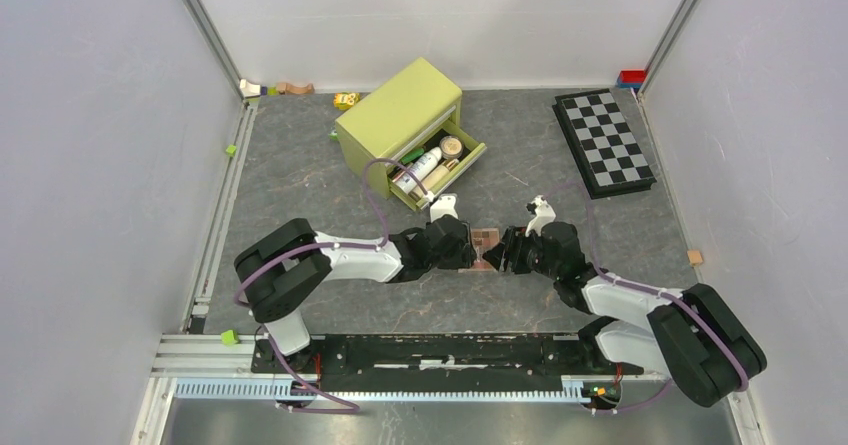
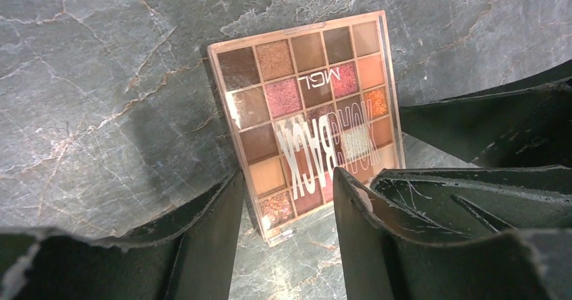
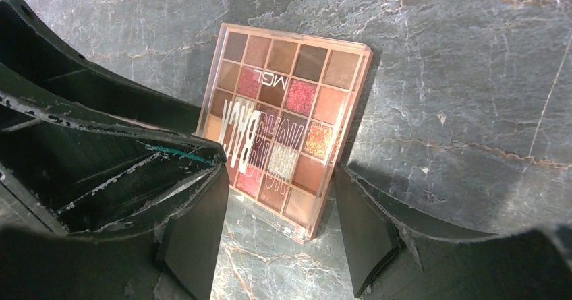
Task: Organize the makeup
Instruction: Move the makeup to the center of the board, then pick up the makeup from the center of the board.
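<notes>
The pink-brown eyeshadow palette (image 1: 485,237) is found mid-desk, between the two wrists, with its pans turned upward. It looks almost square, so no long axis can be made out. In both wrist views its edges are skewed to the fingers and its white lettering is read upside down. Whether it lies flat or is tipped on one edge cannot be told.

The near end of the palette (image 2: 310,111) is straddled by the left gripper (image 2: 289,185), whose fingers (image 2: 209,246) are set partly apart; the same end is straddled likewise by the right gripper (image 3: 280,178). It cannot be told whether either pair presses on it, since the contact edges are lost in shadow.

Both arms are folded low over the desk (image 1: 300,165), forearms angled inward, wrists facing each other. Behind them, a white bottle (image 1: 428,163) is seen in the open drawer of a yellow-green box (image 1: 400,115).
</notes>
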`<state>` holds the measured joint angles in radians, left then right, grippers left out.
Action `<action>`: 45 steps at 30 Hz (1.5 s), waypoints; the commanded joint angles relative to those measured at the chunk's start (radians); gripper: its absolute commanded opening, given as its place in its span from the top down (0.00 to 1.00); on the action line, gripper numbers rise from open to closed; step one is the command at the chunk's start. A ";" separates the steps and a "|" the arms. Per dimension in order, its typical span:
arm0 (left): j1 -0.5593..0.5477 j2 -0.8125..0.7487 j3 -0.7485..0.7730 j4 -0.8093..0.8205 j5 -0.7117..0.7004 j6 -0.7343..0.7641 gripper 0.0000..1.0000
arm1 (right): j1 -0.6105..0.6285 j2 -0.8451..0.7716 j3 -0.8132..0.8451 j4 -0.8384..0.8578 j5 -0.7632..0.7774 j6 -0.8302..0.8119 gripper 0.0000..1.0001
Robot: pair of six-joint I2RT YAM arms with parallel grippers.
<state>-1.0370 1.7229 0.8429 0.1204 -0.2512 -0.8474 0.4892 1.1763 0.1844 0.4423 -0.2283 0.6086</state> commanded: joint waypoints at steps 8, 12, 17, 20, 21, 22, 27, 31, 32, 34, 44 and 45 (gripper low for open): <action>0.001 0.019 -0.030 -0.054 -0.030 -0.038 0.39 | 0.012 -0.022 -0.057 -0.201 0.042 0.009 0.33; 0.000 0.059 -0.019 -0.003 0.030 -0.027 0.41 | 0.015 0.016 -0.070 -0.138 -0.011 0.025 0.33; 0.002 0.130 0.014 0.067 0.175 0.020 0.47 | 0.019 0.053 -0.086 -0.077 -0.056 0.041 0.34; 0.000 0.132 -0.003 0.087 0.178 0.016 0.48 | 0.019 0.044 -0.092 -0.069 -0.053 0.046 0.34; 0.001 0.128 -0.005 0.087 0.174 0.017 0.48 | 0.020 0.039 -0.092 -0.071 -0.052 0.048 0.34; 0.000 0.121 -0.003 0.083 0.172 0.021 0.48 | 0.020 0.032 -0.090 -0.074 -0.052 0.047 0.34; 0.000 0.087 0.079 -0.005 0.158 0.076 0.48 | 0.020 -0.024 -0.059 -0.107 -0.036 0.050 0.35; 0.001 0.075 0.179 -0.095 0.146 0.139 0.48 | 0.020 -0.039 0.005 -0.142 -0.008 0.044 0.35; 0.002 0.069 0.196 -0.111 0.139 0.148 0.48 | 0.021 -0.035 0.025 -0.143 -0.007 0.049 0.35; 0.004 0.050 0.209 -0.114 0.126 0.159 0.47 | 0.021 -0.018 0.052 -0.135 -0.009 0.068 0.34; 0.010 -0.010 0.217 -0.142 0.112 0.161 0.47 | 0.021 -0.015 0.104 -0.087 0.007 0.134 0.34; 0.010 -0.017 0.216 -0.143 0.106 0.158 0.47 | 0.020 -0.021 0.108 -0.093 0.011 0.131 0.34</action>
<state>-1.0084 1.7786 1.0092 -0.0784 -0.1825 -0.7067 0.4957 1.1664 0.2394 0.3332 -0.1993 0.7078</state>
